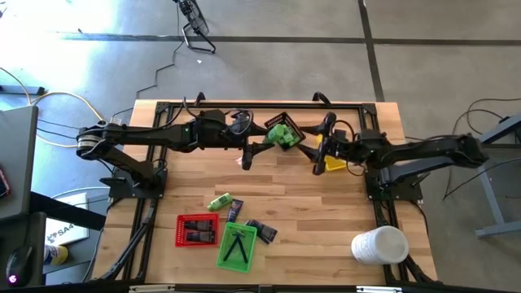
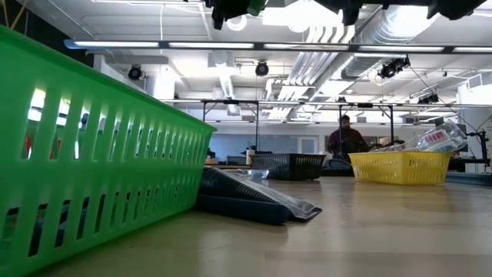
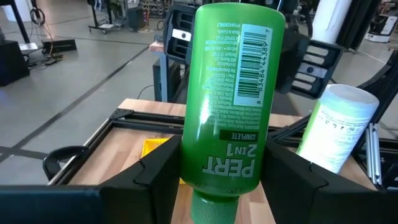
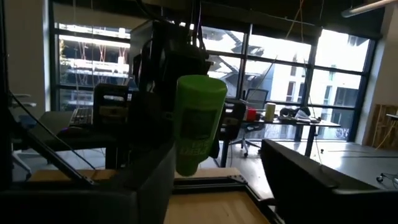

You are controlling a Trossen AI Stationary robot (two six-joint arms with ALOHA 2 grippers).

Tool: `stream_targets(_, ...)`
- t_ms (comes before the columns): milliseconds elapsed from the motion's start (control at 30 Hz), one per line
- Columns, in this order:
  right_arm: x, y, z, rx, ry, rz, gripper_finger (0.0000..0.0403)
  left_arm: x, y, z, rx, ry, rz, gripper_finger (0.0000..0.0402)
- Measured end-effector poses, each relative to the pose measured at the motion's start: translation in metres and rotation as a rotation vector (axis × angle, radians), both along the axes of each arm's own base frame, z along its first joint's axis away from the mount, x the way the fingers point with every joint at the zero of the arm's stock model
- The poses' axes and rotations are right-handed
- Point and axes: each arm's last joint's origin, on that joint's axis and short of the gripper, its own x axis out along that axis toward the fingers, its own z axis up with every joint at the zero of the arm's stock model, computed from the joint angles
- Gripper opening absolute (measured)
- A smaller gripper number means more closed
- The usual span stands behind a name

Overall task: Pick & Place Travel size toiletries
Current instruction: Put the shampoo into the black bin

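My left gripper (image 1: 273,140) is shut on a bright green Pert bottle (image 3: 231,93), held high over the far middle of the table, above the black tray (image 1: 286,122). The bottle also shows in the right wrist view (image 4: 198,121). My right gripper (image 4: 217,193) is open and empty, a little to the bottle's right, near the yellow tray (image 1: 334,162). A second green bottle (image 1: 220,202) and dark flat packets (image 1: 260,230) lie on the wood near the front. Thin dark pieces lie in the green tray (image 1: 236,246). My left gripper pinches the bottle's body low down, just above the cap (image 3: 217,171), between its two fingers (image 3: 155,171). The fingers come about level from the table's left side. The bottle stands cap down and base up, lifted clear of the table and trays.
A red tray (image 1: 197,230) with dark items sits at the front left of the green tray. A big white cylinder (image 1: 379,245) lies at the front right. The yellow tray (image 2: 400,166) holds a clear-wrapped item (image 2: 442,139). A person (image 2: 346,138) stands far behind the table.
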Motion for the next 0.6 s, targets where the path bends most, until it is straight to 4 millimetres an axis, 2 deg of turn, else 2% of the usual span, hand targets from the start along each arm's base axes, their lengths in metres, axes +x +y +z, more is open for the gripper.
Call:
stream_targets(133,0.010,0.000,-0.003,0.006,-0.049,0.000,0.0288,0.000,0.000,0.000,0.002,0.000,0.000,0.0188)
stream_targets(233,0.018,-0.001,-0.007,0.022,-0.069,0.018,0.0317,0.000,0.000,0.000,0.003,0.001,-0.001,0.0188)
stream_targets(400,0.030,-0.013,-0.015,0.115,-0.077,0.107,0.0333,0.000,-0.001,0.000,0.001,0.001,-0.026,0.0188)
stream_targets(600,0.051,-0.027,-0.009,0.163,-0.069,0.217,0.0330,0.000,-0.001,0.000,0.001,0.001,-0.029,0.0188)
